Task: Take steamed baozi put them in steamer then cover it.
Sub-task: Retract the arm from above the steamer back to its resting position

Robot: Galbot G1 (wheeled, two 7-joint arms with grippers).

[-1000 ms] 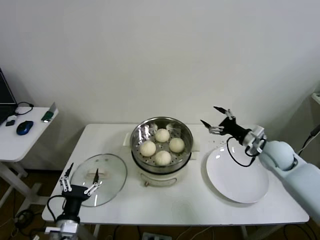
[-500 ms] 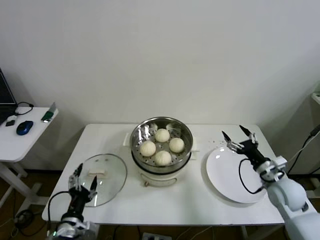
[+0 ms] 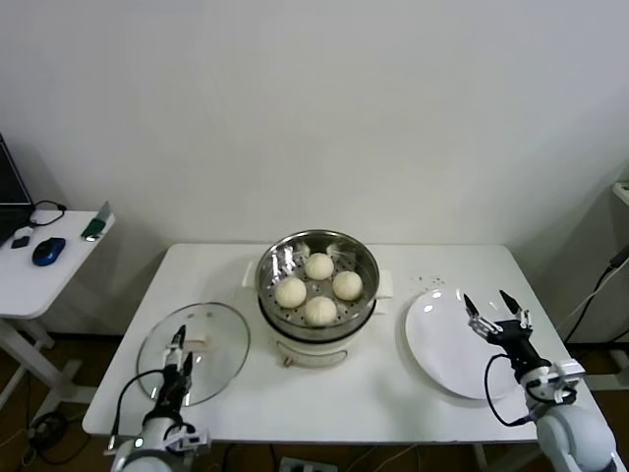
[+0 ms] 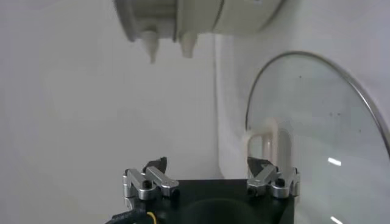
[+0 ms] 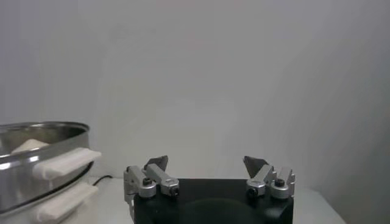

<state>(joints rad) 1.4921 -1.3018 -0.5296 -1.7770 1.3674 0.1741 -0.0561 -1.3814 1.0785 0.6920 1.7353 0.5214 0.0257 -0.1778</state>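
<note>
Head view: 4 baozi (image 3: 319,287) fill the steamer (image 3: 317,282); my open left gripper (image 3: 177,356) hovers at the cover (image 3: 195,352); my open right gripper (image 3: 496,317) hangs over the plate (image 3: 442,344).

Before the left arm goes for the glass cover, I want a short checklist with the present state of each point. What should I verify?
1. All four steamed baozi inside the steamer: ok.
2. Cover free to take, flat on the table to the left of the steamer, handle up: ok.
3. Left gripper open, holding nothing, at the cover's near edge: ok.
4. Right gripper open, empty, over the white plate, away from the steamer: ok.
5. Plate cleared of buns: ok.
6. Left fingers lined up with the cover's handle: cannot tell.
</note>
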